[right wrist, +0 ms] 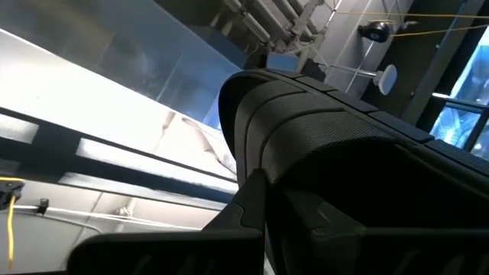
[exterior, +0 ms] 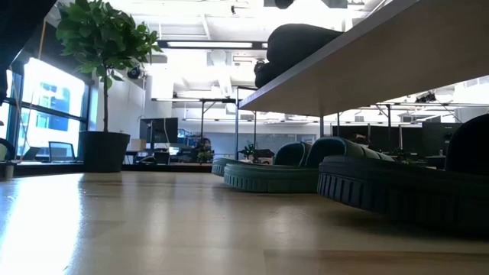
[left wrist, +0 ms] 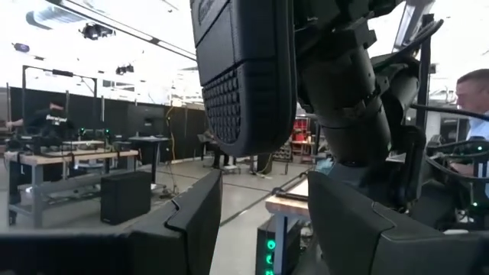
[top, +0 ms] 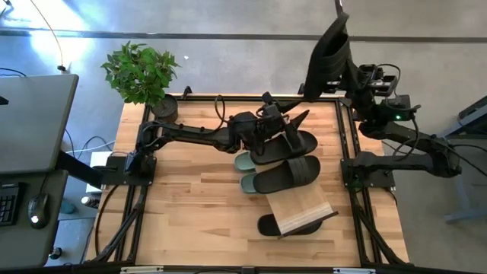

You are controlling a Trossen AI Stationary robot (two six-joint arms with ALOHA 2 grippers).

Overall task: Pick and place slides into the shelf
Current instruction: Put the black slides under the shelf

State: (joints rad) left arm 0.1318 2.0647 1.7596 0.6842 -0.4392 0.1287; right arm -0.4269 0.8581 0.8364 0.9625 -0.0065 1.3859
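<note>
The right gripper (top: 340, 65) grasped a black slide (top: 329, 55) aloft at one o'clock. It looked light and flexible, best pinched at the sole's edge. Left gripper (top: 293, 122) fingers lay released.

A potted plant (top: 141, 74) stands at the far left corner of the wooden tabletop (top: 190, 213). Beside the tabletop, a grey desk (top: 34, 129) carries a mouse (top: 36, 211) and keyboard (top: 7, 207). Beyond, a person (left wrist: 472, 92) sits among workbenches.
</note>
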